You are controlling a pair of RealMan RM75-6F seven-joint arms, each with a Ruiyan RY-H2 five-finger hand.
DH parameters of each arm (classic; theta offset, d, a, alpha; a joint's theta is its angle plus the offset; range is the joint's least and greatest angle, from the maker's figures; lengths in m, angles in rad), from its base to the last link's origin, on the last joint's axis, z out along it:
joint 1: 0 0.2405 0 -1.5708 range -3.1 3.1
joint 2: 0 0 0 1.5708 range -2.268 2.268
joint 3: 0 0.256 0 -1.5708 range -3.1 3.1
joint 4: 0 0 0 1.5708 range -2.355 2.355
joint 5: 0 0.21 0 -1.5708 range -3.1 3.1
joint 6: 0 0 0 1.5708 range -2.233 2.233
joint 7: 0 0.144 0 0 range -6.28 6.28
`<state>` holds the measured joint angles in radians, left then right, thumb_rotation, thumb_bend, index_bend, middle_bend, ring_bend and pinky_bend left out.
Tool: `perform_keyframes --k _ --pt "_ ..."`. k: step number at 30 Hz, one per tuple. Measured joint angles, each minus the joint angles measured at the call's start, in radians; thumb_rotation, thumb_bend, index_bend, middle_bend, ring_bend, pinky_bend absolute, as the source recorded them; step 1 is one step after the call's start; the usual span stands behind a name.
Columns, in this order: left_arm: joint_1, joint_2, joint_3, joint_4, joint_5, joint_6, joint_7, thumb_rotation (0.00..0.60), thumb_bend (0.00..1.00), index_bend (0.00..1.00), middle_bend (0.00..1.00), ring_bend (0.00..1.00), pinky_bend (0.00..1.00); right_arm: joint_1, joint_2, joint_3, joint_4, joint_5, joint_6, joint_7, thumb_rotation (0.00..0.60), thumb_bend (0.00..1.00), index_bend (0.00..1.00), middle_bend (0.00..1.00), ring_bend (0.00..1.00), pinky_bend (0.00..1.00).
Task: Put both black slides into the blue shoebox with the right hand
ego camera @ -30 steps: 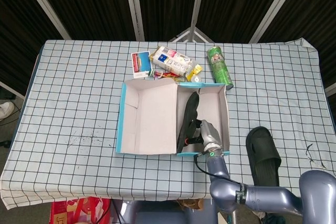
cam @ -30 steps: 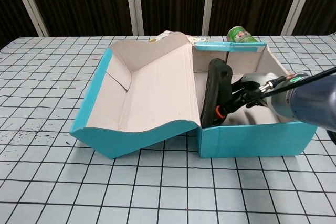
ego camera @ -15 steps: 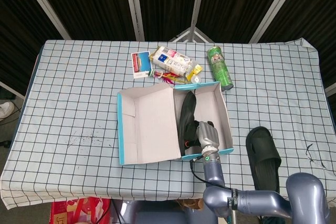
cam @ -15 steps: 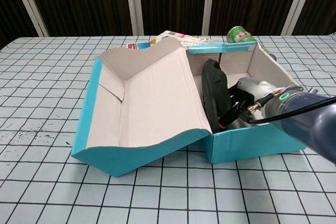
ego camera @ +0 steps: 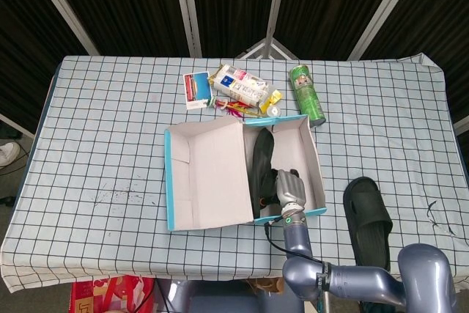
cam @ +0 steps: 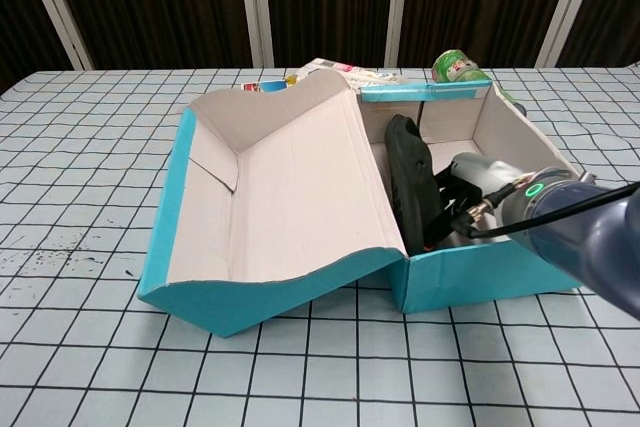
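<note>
Settling a touch deeper since a moment ago: first black slide (cam: 410,179), standing on edge inside the blue shoebox (cam: 480,272), gripped by the right robot hand (ego camera: 288,190) for placement. Waiting on the worktop (ego camera: 110,144), second black slide (ego camera: 368,218).

- right hand (cam: 470,187) inside blue shoebox (cam: 480,277): fingers hidden behind the box's front wall and the slide in the box (cam: 412,182); whether they grip it cannot be told.
- lower part of that slide is hidden by the raised lid (cam: 280,187) and the front wall in chest view.
- second slide (ego camera: 368,214) on the table: heel end is covered by the right arm (ego camera: 421,276) in head view.
- right arm is cut off by the bottom edge in head view and the right edge in chest view.
- green can (cam: 458,67) is mostly hidden behind the box's back wall in chest view.
- print on the packets (ego camera: 238,86) is too small to read.
</note>
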<state>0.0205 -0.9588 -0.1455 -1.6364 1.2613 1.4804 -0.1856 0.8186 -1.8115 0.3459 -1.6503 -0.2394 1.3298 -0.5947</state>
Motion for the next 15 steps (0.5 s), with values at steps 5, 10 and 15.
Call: perform_keyframes --k 5,10,15 --pt "0.0 0.0 0.0 0.0 -0.001 -0.001 0.001 0.6 0.37 0.09 0.0 0.0 0.09 -0.008 -0.011 -0.013 0.016 -0.023 -0.005 -0.015 0.6 0.67 0.61 0.4 0.26 0.08" --pt "0.0 0.0 0.0 0.0 0.0 0.0 0.0 0.6 0.37 0.09 0.0 0.0 0.09 -0.016 -0.019 -0.025 0.025 -0.035 -0.008 -0.037 0.6 0.67 0.62 0.4 0.26 0.08" --pt "0.0 0.0 0.001 0.0 0.0 -0.001 0.0 0.6 0.37 0.09 0.0 0.0 0.09 -0.025 -0.023 -0.028 0.027 -0.045 -0.009 -0.051 0.6 0.67 0.62 0.4 0.26 0.08"
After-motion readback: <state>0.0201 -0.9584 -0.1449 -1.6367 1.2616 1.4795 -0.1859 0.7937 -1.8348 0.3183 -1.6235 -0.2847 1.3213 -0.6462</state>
